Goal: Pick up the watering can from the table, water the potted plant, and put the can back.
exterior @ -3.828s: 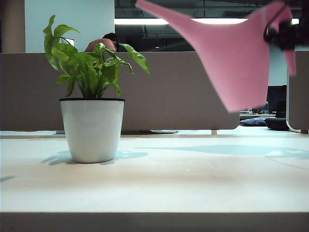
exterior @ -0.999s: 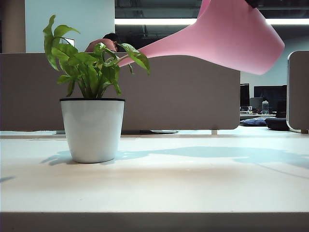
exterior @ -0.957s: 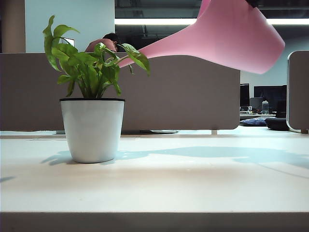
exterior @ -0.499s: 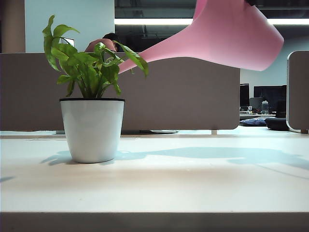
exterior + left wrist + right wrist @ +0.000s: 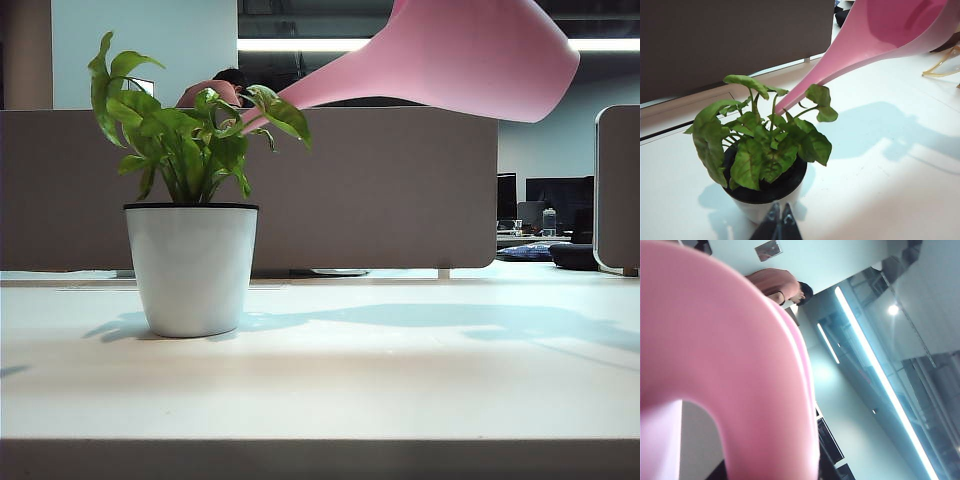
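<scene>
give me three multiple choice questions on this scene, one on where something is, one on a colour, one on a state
1. Where is the spout tip of the watering can?
A. among the leaves of the potted plant
B. resting on the table
C. inside a drawer

2. What colour is the pot's rim?
A. red
B. black
C. gold

3. How is the watering can placed?
A. standing upright on the table
B. lying on its side on the table
C. held in the air, tipped spout-down toward the plant

Answers:
1 A, the left wrist view shows the spout ending among the leaves.
2 B, a thin dark rim tops the white pot.
3 C, it hangs above the table. The right claw is out of clear sight behind the can's handle; the left claw sits shut near the pot.
</scene>
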